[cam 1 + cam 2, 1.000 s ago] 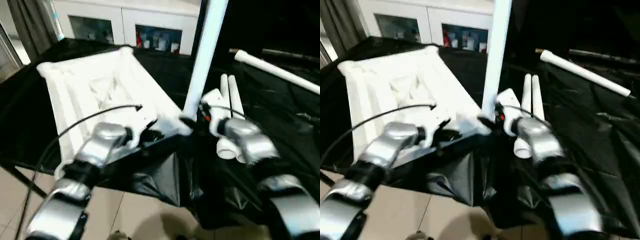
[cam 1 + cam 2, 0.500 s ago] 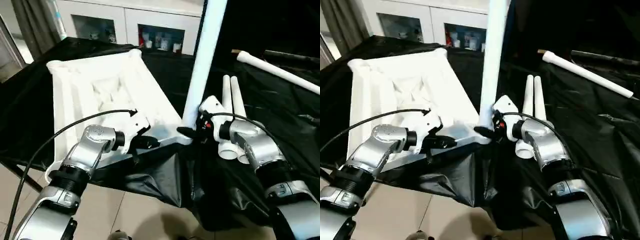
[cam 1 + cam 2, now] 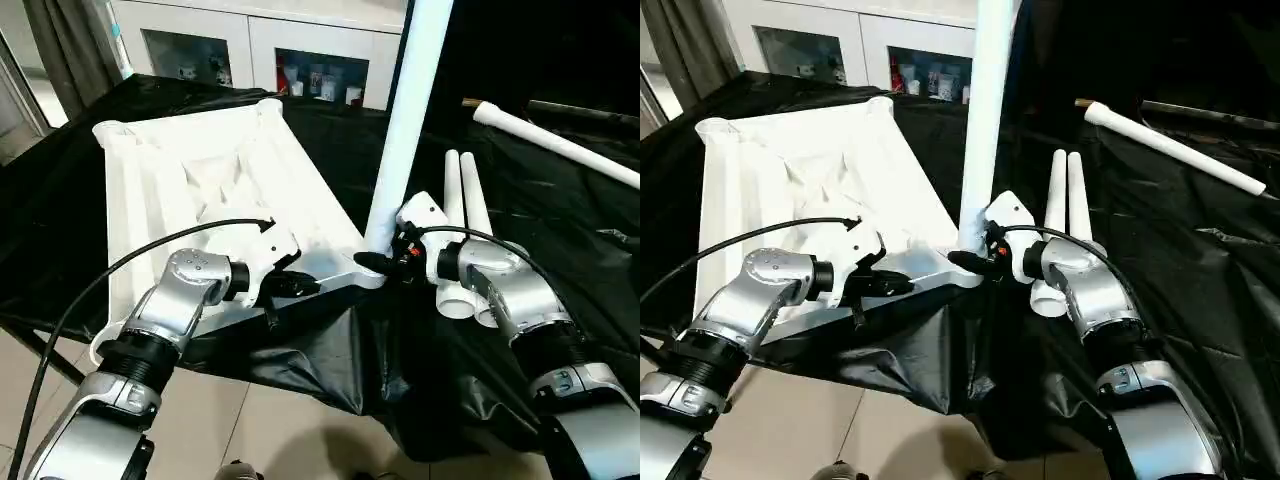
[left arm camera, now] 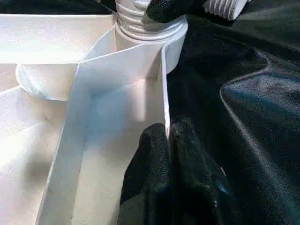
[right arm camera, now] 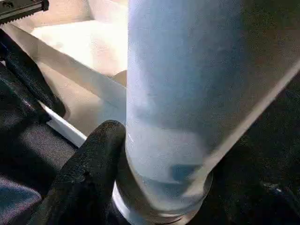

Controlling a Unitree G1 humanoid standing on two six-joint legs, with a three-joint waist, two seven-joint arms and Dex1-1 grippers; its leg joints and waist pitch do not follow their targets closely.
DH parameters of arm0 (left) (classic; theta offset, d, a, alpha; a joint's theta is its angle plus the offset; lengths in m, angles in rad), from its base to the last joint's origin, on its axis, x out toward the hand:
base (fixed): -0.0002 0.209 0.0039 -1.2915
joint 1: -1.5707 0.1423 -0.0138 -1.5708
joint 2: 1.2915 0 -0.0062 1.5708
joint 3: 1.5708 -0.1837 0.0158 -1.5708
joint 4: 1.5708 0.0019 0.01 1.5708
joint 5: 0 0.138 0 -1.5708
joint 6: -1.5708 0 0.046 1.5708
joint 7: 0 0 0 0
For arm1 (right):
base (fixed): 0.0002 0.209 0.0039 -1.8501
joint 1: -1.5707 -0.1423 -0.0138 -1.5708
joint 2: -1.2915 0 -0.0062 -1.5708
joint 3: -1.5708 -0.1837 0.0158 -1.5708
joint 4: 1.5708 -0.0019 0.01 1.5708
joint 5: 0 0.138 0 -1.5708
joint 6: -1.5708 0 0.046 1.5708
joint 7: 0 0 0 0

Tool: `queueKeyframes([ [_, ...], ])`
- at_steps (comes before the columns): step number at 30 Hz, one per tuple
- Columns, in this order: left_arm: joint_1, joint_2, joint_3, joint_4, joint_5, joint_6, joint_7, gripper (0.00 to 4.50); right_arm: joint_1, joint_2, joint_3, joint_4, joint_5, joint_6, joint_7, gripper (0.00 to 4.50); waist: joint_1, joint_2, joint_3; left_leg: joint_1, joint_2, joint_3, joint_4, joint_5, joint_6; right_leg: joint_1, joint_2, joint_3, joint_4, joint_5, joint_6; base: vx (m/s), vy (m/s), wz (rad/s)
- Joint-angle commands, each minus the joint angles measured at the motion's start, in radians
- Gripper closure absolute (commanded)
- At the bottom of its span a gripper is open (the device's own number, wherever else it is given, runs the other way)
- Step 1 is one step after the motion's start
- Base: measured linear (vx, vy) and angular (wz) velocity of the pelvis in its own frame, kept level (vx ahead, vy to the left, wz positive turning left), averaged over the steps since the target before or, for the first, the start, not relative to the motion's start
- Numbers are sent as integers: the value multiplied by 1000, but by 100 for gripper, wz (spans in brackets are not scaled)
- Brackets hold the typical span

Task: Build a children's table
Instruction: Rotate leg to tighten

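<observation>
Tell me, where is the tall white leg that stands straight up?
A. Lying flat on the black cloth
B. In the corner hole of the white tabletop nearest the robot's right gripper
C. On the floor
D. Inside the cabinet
B: the upright leg rises from the tabletop corner socket, with the right gripper at its base.

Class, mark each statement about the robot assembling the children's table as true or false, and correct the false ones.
1. The tabletop lies with its ribbed underside up. True.
2. The left gripper pinches the tabletop's rim. True.
3. The upright leg stands in the far left corner socket. False: it stands in the near corner socket by the right gripper.
4. Three spare legs lie side by side. False: two legs lie together, and a third leg lies apart, farther back.
</observation>
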Motion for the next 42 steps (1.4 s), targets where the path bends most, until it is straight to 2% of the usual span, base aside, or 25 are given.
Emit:
queueKeyframes([
  [1,-22,-12,14,-60,-52,-38,-37,450,20,-9,-26,0,6,30,-30,198,0,1,-80,-2,16,-1,-62,-124,65,81,-79,54,-78,-306,-121,0,0,0],
  [4,-25,-22,25,-46,-44,-36,4,450,15,25,-66,31,26,60,-106,199,-1,-1,-80,-3,15,-1,-62,-124,61,80,-79,54,-79,-325,-114,0,0,0],
  [8,-75,-82,51,46,9,10,203,450,-11,112,-134,136,33,93,-339,199,-9,-1,-82,1,12,-1,-63,-121,35,79,-80,52,-85,-367,-97,0,0,0],
  [9,-79,-86,54,52,10,13,215,450,-13,116,-137,141,34,93,-351,199,-9,-1,-82,1,10,0,-63,-126,36,79,-79,51,-86,-377,-94,0,0,0],
  [10,-138,-148,96,145,27,53,398,450,-43,175,-183,226,44,98,-530,201,-12,-1,-80,2,5,4,-60,-127,28,76,-78,52,-91,-403,-86,0,0,0],
  [11,-155,-167,107,172,30,61,447,450,-53,193,-197,253,50,99,-580,201,-11,-2,-84,7,6,1,-60,-132,22,77,-79,50,-93,-421,-78,0,0,0],
  [12,-182,-199,115,209,34,69,510,450,-69,229,-205,296,52,87,-648,201,-8,-3,-85,8,5,2,-59,-132,28,77,-81,52,-94,-413,-77,0,0,0],
  [14,-208,-232,116,244,37,71,560,450,-87,268,-209,340,51,70,-712,201,-14,-3,-82,1,4,1,-62,-137,31,76,-76,48,-93,-409,-68,0,0,0],
  [15,-212,-238,114,251,37,70,569,450,-91,276,-211,348,50,67,-726,201,-11,-1,-87,3,5,0,-61,-139,32,78,-80,48,-93,-404,-62,0,0,0],
  [16,-217,-243,107,259,42,66,573,450,-98,286,-213,356,49,62,-738,201,-12,-3,-87,-5,5,-2,-62,-129,36,83,-79,48,-88,-380,-60,0,0,0],
  [17,-228,-257,84,281,63,52,582,450,-120,316,-221,378,49,45,-762,201,-12,0,-89,-4,6,-1,-61,-120,41,80,-79,48,-86,-359,-61,0,0,0],
  [18,-232,-265,72,288,73,42,580,450,-134,335,-231,387,57,35,-768,201,-14,-1,-90,-3,5,-1,-60,-117,41,78,-78,50,-85,-348,-65,0,0,0],
  [20,-235,-270,65,294,73,29,571,450,-150,349,-242,398,64,27,-768,171,-14,-2,-87,-3,6,-1,-62,-128,44,79,-80,50,-86,-343,-72,0,0,0],
  [25,-241,-257,46,323,89,-21,567,450,-171,351,-229,427,46,-27,-759,126,-23,-4,-85,-5,4,-2,-63,-154,47,82,-81,47,-91,-387,-66,0,0,0],
  [27,-225,-233,31,306,100,-62,530,450,-173,330,-223,410,39,-66,-722,120,-26,-5,-89,-6,4,-1,-60,-142,50,82,-83,48,-91,-383,-65,0,0,0],
  [29,-216,-224,30,296,100,-65,514,450,-172,319,-222,398,39,-72,-697,120,-25,-3,-88,-7,6,-1,-61,-125,61,82,-81,50,-86,-349,-76,0,0,0],
  [32,-184,-184,15,260,100,-132,432,450,-142,263,-181,338,8,-72,-596,120,-24,-4,-91,-9,10,-1,-59,-99,73,85,-81,52,-75,-273,-109,0,0,0],
  [35,-156,-151,9,229,85,-161,363,450,-109,205,-153,277,-4,-65,-512,120,-19,-1,-90,-7,14,0,-59,-92,84,85,-82,54,-69,-220,-145,0,0,0],
  [38,-141,-129,5,217,78,-179,323,450,-87,163,-139,233,-5,-69,-458,120,-10,-1,-90,-3,15,2,-58,-100,82,83,-83,56,-67,-217,-153,0,0,0],
  [39,-135,-121,5,213,73,-189,305,450,-77,146,-136,209,-1,-63,-431,91,-11,-2,-89,-3,15,2,-59,-110,75,84,-83,57,-68,-227,-154,0,0,0],
  [42,-115,-88,5,189,59,-210,240,450,-36,79,-126,104,18,-15,-320,72,-6,-1,-87,-4,15,1,-60,-115,78,88,-81,56,-69,-230,-145,0,0,0],
])
